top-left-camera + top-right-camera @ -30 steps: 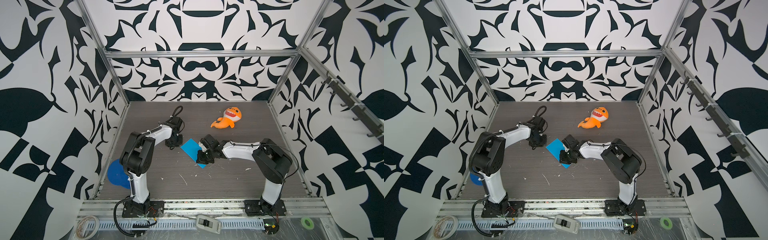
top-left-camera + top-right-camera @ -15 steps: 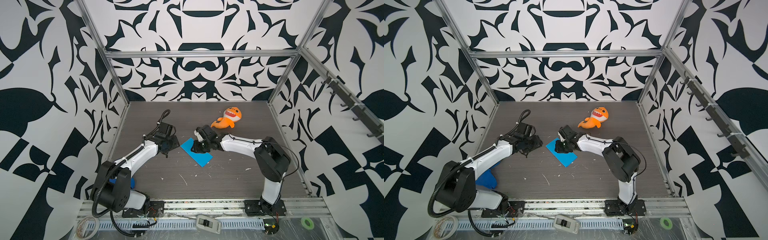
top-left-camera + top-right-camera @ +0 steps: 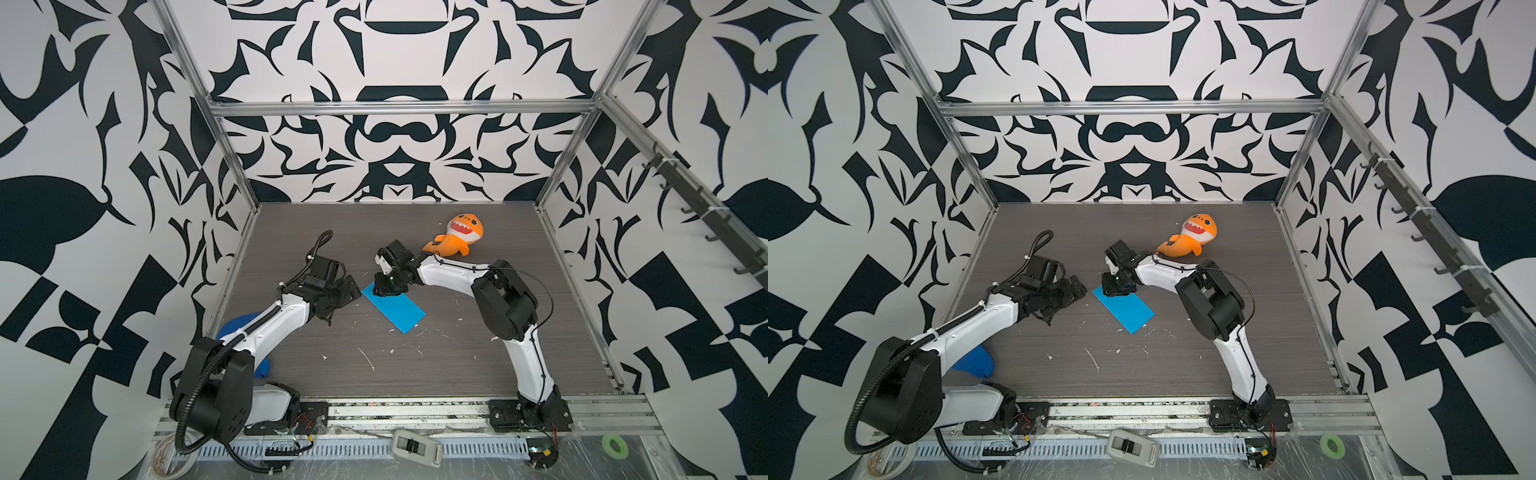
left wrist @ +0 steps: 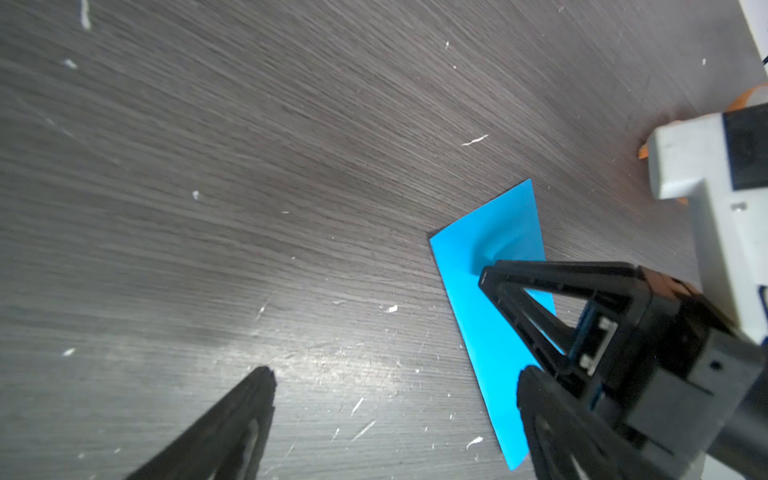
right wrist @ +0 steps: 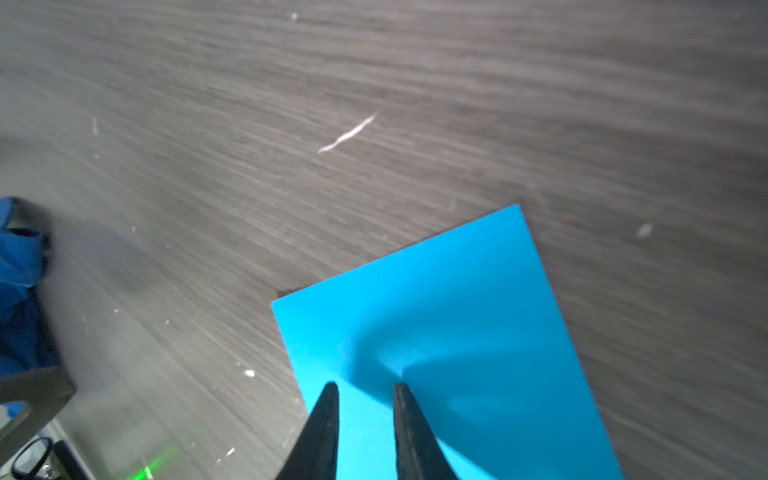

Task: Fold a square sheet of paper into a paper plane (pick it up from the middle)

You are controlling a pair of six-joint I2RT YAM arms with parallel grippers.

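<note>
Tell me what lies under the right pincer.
The folded blue paper lies on the table beneath the right pincer, whose tips stand slightly apart over it. The paper's end below the pincer's body is hidden.

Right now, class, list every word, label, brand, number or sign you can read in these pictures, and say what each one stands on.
No text can be read anywhere.
The blue paper is plain.
The orange shark plush shows only a face.
The white device at the front is too small to show any marking.
The wall pattern is made of shapes, not letters.
</note>
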